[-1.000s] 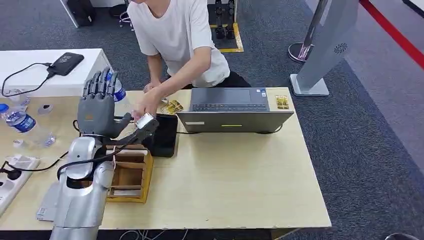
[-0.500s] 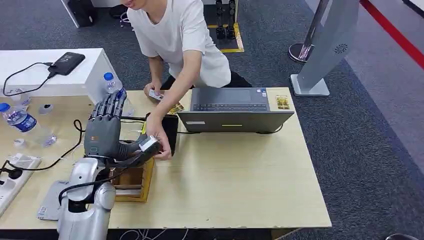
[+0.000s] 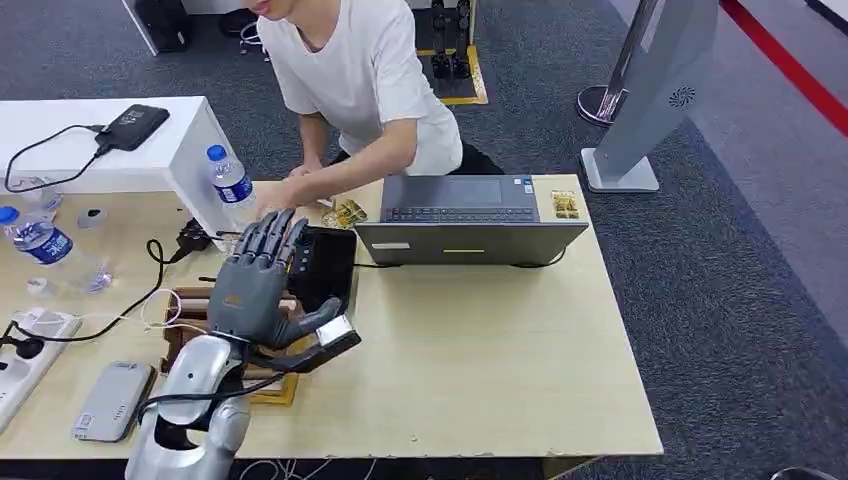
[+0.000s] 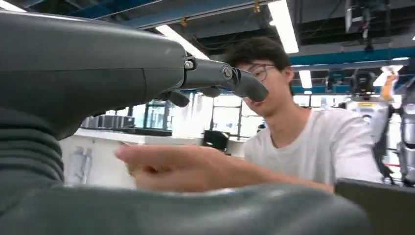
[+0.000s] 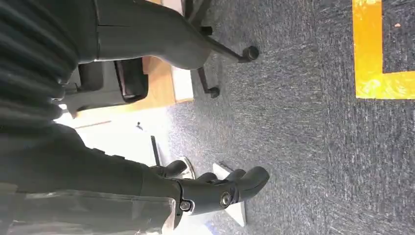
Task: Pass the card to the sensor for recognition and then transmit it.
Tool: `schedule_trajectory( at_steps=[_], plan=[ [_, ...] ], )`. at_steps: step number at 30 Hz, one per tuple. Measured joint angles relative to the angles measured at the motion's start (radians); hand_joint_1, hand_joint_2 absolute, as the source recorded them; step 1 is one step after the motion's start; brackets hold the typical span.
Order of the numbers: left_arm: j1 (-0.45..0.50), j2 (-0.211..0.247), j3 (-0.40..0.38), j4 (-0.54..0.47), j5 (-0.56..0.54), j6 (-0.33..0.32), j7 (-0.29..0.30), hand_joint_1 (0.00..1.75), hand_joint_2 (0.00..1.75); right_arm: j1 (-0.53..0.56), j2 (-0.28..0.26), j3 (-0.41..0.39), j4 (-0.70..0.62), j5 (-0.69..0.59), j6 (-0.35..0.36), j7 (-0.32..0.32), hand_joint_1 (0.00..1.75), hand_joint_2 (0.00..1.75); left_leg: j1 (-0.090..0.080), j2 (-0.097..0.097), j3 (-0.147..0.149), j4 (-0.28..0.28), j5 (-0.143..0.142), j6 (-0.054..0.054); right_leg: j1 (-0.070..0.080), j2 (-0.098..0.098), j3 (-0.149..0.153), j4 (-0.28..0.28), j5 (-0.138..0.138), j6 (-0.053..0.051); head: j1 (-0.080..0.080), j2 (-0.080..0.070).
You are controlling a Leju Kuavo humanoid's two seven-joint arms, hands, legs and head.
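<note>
Left hand (image 3: 262,300) pinches the card (image 3: 335,331) at its thumb, fingers spread; sensor (image 3: 322,265) just beyond fingertips. Handover likely next.

Person's head (image 3: 275,6): the head view's top edge cuts it off.
Wooden box (image 3: 268,360): our left hand (image 3: 262,292) and forearm cover most of it.
Card reader (image 3: 325,264): our fingers (image 3: 272,235) hide its side nearest the water bottle (image 3: 231,183).
Person's hand (image 4: 171,166): blurred in our left wrist view.
</note>
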Motion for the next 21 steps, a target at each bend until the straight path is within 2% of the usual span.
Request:
schedule_trajectory(
  at_steps=[8,12,21],
  plan=[
    [0.023,0.027,-0.067,-0.035,0.020,0.006,0.000,0.00,0.00,-0.001,0.000,-0.001,-0.007,-0.002,-0.001,0.003,0.00,1.75,0.000,0.000,0.000,0.000,0.000,0.000,0.000,0.000,0.000,0.000,0.000,0.000,0.000,0.000],
    [0.041,0.037,-0.100,-0.075,0.033,0.000,0.004,0.00,0.00,-0.001,0.000,-0.001,-0.010,-0.018,-0.007,0.024,0.00,1.75,0.000,0.000,0.000,0.000,0.000,0.000,0.000,0.000,0.000,0.000,0.000,0.000,0.000,0.000],
    [0.085,0.077,-0.188,-0.132,-0.007,0.008,0.033,0.00,0.00,-0.002,0.000,0.000,-0.016,-0.045,-0.015,0.050,0.00,1.75,0.000,0.000,0.000,0.000,0.000,0.000,0.000,0.000,0.000,0.000,0.000,0.000,0.000,0.000]
  ],
)
